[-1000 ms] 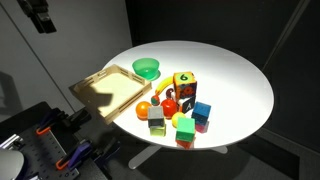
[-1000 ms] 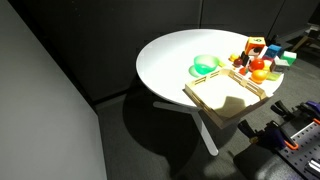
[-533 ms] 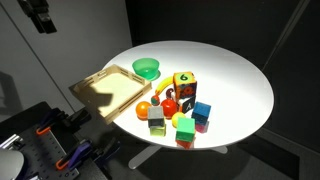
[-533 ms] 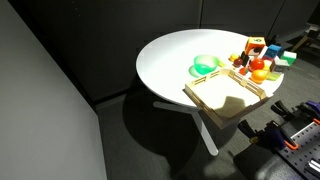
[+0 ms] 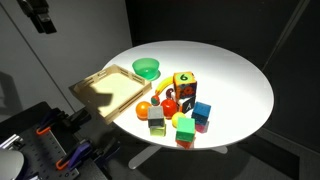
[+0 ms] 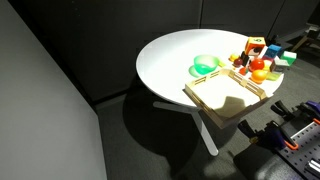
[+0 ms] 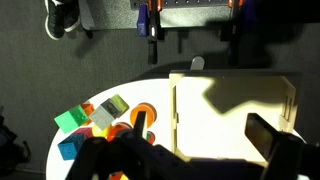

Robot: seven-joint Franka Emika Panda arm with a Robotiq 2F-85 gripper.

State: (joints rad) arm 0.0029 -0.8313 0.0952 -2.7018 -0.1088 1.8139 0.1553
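Observation:
My gripper [image 7: 203, 132] is open and empty, its two dark fingers [image 7: 266, 134] spread wide high above the light wooden tray [image 7: 235, 100]. In an exterior view the gripper [image 5: 42, 26] hangs at the top left, well above and off the table. The empty tray [image 5: 108, 88] overhangs the edge of the round white table [image 5: 230, 75]. A green bowl [image 5: 147, 69] sits beside the tray. A cluster of colourful toy blocks and balls [image 5: 178, 108] lies near the table's edge, including a block marked 6 [image 5: 185, 86].
Below the table edge stands dark equipment with orange and blue parts [image 5: 60, 150], also at the top of the wrist view [image 7: 190, 15]. Dark walls surround the table. The tray [image 6: 228, 95], bowl [image 6: 206, 65] and blocks [image 6: 258, 60] show in an exterior view.

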